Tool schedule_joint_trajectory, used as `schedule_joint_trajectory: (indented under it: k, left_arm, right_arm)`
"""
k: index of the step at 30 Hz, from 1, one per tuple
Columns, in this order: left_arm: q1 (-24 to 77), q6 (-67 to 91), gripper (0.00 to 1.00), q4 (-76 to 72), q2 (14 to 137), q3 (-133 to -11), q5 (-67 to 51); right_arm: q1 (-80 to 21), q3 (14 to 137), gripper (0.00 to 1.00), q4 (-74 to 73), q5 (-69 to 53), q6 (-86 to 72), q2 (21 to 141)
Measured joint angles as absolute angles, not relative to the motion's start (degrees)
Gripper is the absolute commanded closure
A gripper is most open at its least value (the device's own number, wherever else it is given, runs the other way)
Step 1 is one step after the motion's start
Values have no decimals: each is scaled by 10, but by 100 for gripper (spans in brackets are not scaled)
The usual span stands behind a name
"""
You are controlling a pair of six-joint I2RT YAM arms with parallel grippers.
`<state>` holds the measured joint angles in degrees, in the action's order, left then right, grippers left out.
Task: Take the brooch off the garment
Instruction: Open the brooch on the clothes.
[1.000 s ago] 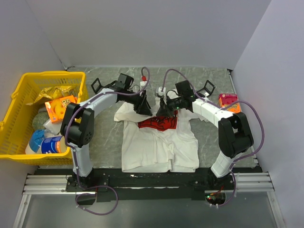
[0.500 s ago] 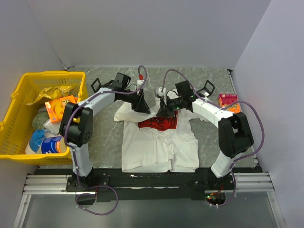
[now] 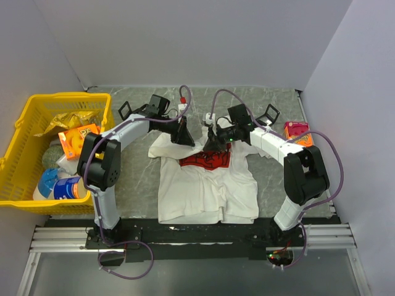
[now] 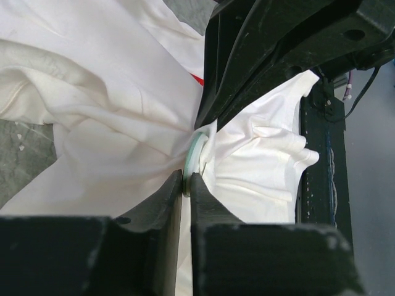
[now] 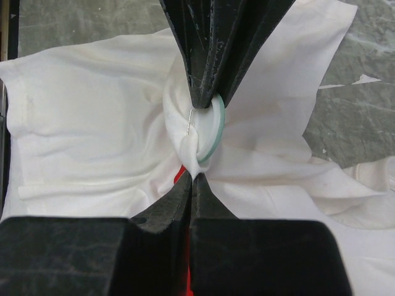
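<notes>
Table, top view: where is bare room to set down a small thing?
The table is bare between the left arm and the T-shirt, between the T-shirt and the right arm, and along its far edge. Crowded at the T-shirt's far end, where left claw and right claw meet.

Off to my left a yellow basket [image 3: 37, 98] stands at the edge of the grey marbled tabletop [image 3: 139, 185]. It holds a crinkled gold bag [image 3: 62, 121], an orange packet [image 3: 77, 140] and a blue-labelled tub [image 3: 65, 187]. Far to my right a small red box [image 3: 297, 131] lies near the wall.
</notes>
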<state>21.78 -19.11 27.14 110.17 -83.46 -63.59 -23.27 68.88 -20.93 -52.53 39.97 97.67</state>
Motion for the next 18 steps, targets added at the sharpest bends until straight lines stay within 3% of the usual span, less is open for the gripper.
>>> schedule_joint_trajectory:
  k: [7, 10, 18]
  left_arm:
    - [218, -187, 99, 268, 1102, -832, -636]
    - [218, -187, 99, 268, 1102, -832, -636]
    - [218, -186, 99, 263, 1102, -827, -636]
  right_arm:
    - [-233, 691, 100, -213, -525, 400, 977]
    - [-233, 692, 93, -215, -525, 400, 977]
    - [-233, 710, 62, -237, -529, 406, 978]
